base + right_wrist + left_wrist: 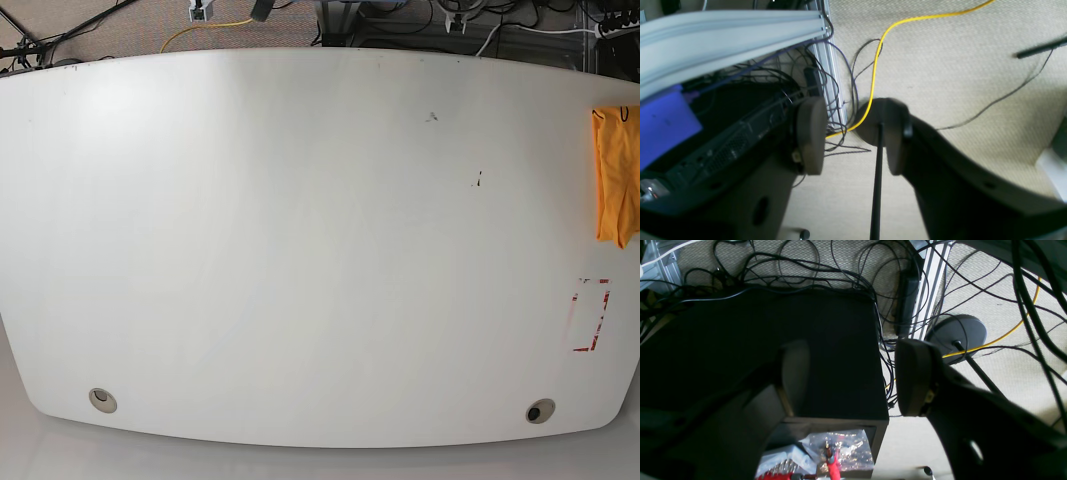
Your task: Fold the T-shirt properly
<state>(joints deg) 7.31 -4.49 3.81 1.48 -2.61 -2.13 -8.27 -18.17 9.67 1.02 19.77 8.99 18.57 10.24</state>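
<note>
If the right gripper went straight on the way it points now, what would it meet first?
Probably the round black stand base on the carpet, seen between the open right gripper's fingers; depth is unclear.

The worktop [300,250] is smooth, white and faintly glossy, with a few small dark marks. At its right edge the T-shirt [614,175] is soft, matt orange-yellow cloth, creased. The floor [940,66] is rough, woven beige carpet. The left tool [853,376] and right tool [853,136] look like matt dark plastic, their fingertips [912,376] dull and smooth. A ribbed metal rail [723,33] has a satin grey finish.
</note>
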